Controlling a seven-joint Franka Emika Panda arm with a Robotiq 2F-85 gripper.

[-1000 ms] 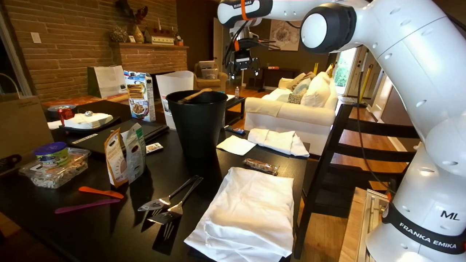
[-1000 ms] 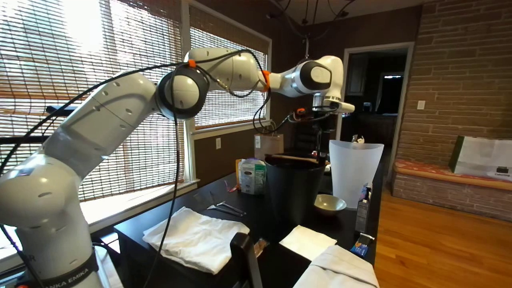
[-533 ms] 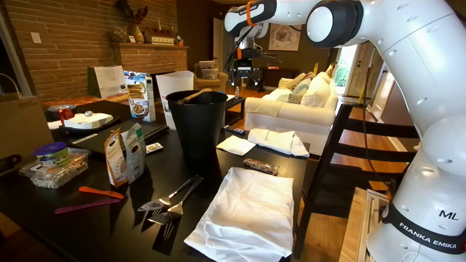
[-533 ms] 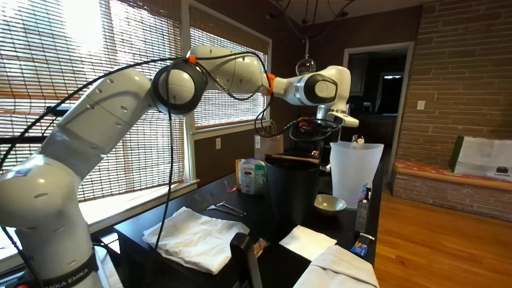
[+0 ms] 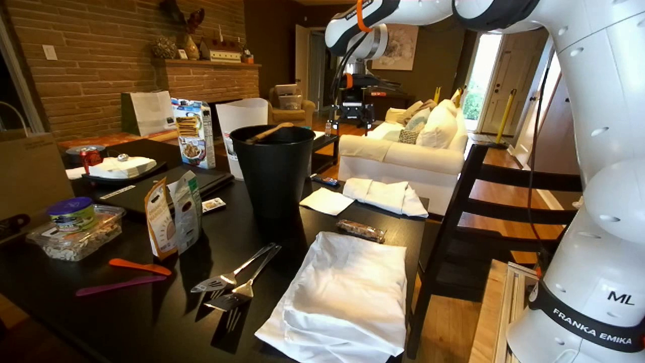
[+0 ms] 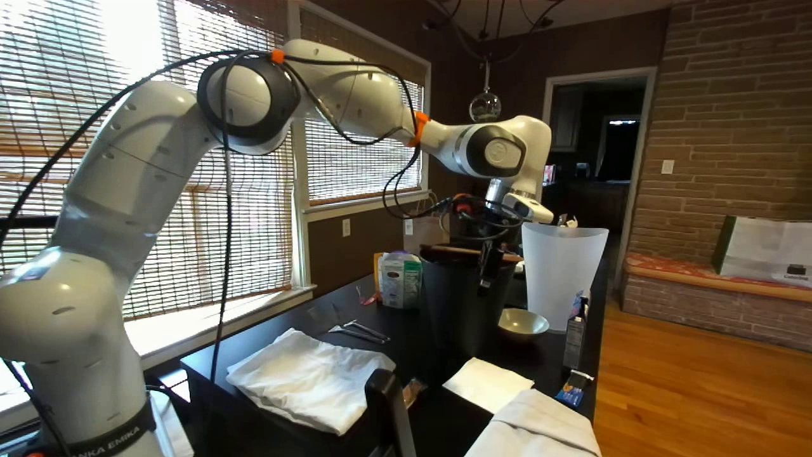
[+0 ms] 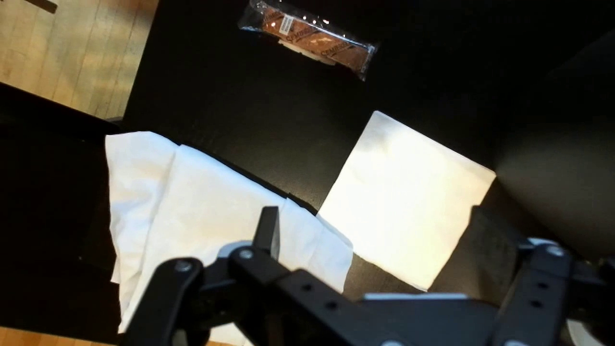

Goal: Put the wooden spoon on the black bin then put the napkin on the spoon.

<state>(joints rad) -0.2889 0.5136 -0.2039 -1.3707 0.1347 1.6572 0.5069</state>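
The black bin (image 5: 272,176) has the wooden spoon (image 5: 269,132) lying right across its mouth, resting on the rim, though it's too dark inside to tell what's further down; in an exterior view there's also a shiny bowl (image 6: 523,322) between it and a white plastic bin (image 6: 563,279). The clear plastic clamshell (image 5: 115,219) holds pale chunky bits (image 5: 70,249), with a purple-lidded tub (image 5: 72,214) sitting on top. The napkin (image 7: 408,197) is flat on the table (image 7: 250,110) just beside the black bin, and the gripper (image 7: 373,211) hangs above with its fingers spread apart.
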